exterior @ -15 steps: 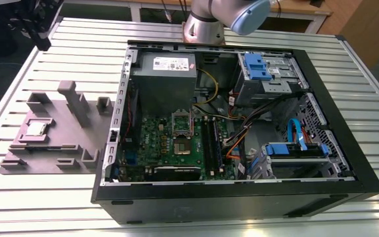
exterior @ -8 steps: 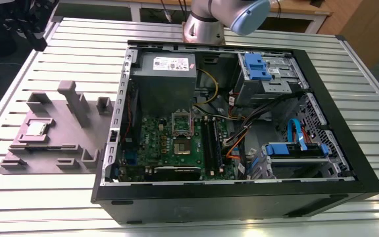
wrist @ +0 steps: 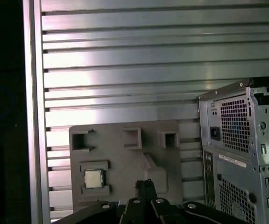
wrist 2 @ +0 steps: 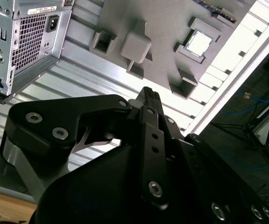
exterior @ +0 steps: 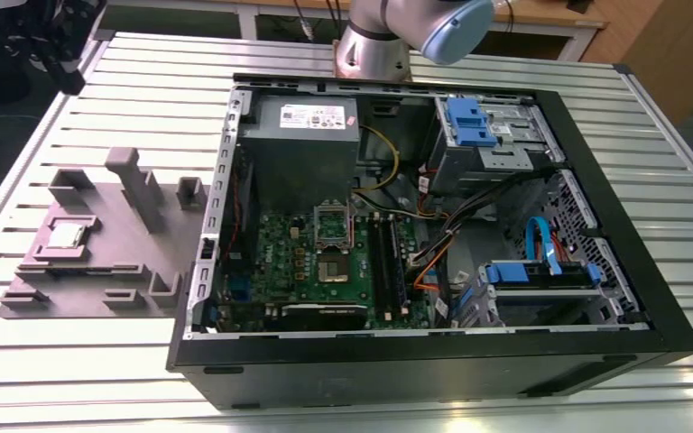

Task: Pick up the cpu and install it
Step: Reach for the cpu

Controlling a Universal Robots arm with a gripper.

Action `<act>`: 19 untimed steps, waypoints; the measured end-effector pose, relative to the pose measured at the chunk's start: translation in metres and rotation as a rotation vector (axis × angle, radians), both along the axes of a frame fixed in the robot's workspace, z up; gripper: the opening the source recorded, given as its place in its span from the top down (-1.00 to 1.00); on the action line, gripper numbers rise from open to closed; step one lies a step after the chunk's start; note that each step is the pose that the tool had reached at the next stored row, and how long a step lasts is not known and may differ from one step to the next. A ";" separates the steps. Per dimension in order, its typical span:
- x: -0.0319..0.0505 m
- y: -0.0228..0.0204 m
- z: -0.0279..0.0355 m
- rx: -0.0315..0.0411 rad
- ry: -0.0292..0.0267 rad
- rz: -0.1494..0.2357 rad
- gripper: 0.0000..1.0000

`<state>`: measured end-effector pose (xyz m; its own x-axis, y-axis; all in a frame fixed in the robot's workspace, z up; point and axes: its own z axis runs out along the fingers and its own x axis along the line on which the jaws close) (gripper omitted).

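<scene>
My end effector (wrist: 145,184) is pinched together, holding nothing, hovering above the grey tray (wrist: 125,163) where the cpu (wrist: 93,179) sits.

We saw a silvery-white cpu (exterior: 68,235) in a matt grey holder (exterior: 112,254) on the silver surface (exterior: 82,379), which was striped with parallel dark grooves. The computer case (exterior: 443,374) was black, its motherboard (exterior: 277,257) green, the power supply (exterior: 304,158) grey, and the drive brackets (exterior: 472,122) and one cable (exterior: 548,242) bright blue. In both wrist views the pincer (wrist 2: 148,95) (wrist: 145,186) was black.
</scene>
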<state>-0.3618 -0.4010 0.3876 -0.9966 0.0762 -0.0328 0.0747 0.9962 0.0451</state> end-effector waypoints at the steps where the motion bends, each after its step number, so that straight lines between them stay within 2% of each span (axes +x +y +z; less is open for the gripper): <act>1: -0.0001 -0.0007 -0.0001 0.0000 0.0000 0.000 0.80; 10: -0.0015 -0.0058 -0.0022 0.0001 -0.0001 0.000 0.80; 19: -0.0024 -0.0073 -0.0070 -0.0002 0.0003 0.000 0.80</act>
